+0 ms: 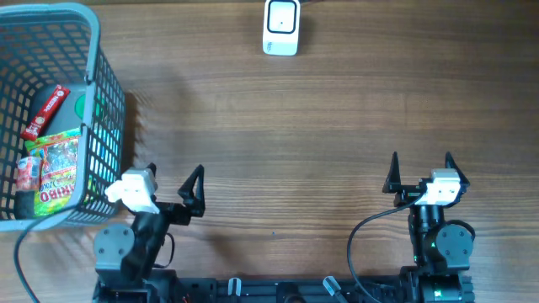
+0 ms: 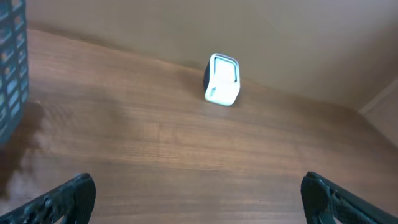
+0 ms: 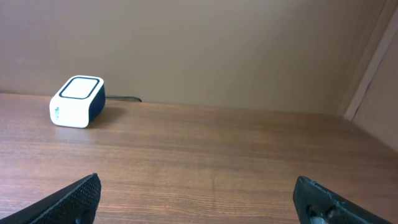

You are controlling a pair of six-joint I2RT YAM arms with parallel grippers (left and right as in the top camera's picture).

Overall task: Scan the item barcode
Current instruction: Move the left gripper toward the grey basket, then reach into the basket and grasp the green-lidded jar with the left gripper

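Note:
A white barcode scanner [image 1: 281, 25] with a dark base stands at the far middle of the wooden table; it also shows in the left wrist view [image 2: 222, 79] and the right wrist view [image 3: 76, 101]. The items lie in a blue-grey plastic basket [image 1: 105, 93] at the left: a red bar [image 1: 46, 110], a green Haribo bag [image 1: 57, 175] and a small pink packet [image 1: 28, 172]. No barcode shows on them. My left gripper [image 1: 175, 172] [image 2: 196, 186] is open and empty beside the basket's near right corner. My right gripper [image 1: 421, 162] [image 3: 198, 186] is open and empty at the near right.
The basket's wall [image 2: 12, 68] rises at the left edge of the left wrist view. A dark cable [image 3: 127, 98] runs from behind the scanner. A black cable [image 1: 362, 231] loops by the right arm's base. Bare wood lies between both grippers and the scanner.

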